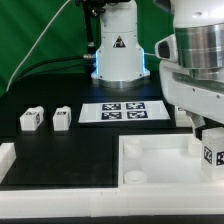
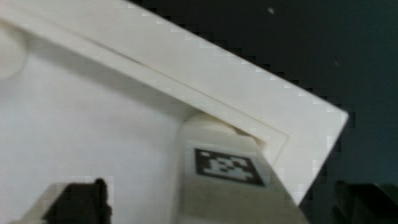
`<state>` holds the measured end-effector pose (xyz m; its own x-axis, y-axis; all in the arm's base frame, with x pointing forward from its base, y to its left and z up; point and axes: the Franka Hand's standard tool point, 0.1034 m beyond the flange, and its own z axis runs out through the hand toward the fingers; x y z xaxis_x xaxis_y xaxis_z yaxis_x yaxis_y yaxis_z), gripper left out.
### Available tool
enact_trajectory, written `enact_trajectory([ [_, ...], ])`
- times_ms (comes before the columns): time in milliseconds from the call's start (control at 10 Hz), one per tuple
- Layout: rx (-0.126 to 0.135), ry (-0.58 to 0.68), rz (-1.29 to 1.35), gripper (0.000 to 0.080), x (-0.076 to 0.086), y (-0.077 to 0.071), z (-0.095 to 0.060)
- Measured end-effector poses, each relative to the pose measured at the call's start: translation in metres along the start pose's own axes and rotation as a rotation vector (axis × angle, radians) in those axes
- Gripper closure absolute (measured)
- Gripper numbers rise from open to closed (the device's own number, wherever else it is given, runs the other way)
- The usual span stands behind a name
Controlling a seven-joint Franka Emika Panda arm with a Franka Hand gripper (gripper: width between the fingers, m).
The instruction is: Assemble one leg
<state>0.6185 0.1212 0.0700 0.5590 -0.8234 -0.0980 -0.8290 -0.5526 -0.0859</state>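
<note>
The leg stands upright at a corner of the tray, at the exterior view's right edge. In the wrist view its base appears to sit in the corner socket, with the tag facing the camera. The end effector is open, its dark fingers flanking the leg with a gap on each side and touching nothing. I judge this to be the seating step: next the jaws would need to close squarely on the leg and twist it home while keeping it upright, and two spare legs wait on the worktop at the exterior view's left.
</note>
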Motion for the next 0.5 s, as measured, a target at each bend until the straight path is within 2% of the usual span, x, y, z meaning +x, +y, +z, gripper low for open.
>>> enact_trajectory([
  [500,-0.046,-0.013,-0.641,0.0151,-0.0013,0.0008,-0.0021],
])
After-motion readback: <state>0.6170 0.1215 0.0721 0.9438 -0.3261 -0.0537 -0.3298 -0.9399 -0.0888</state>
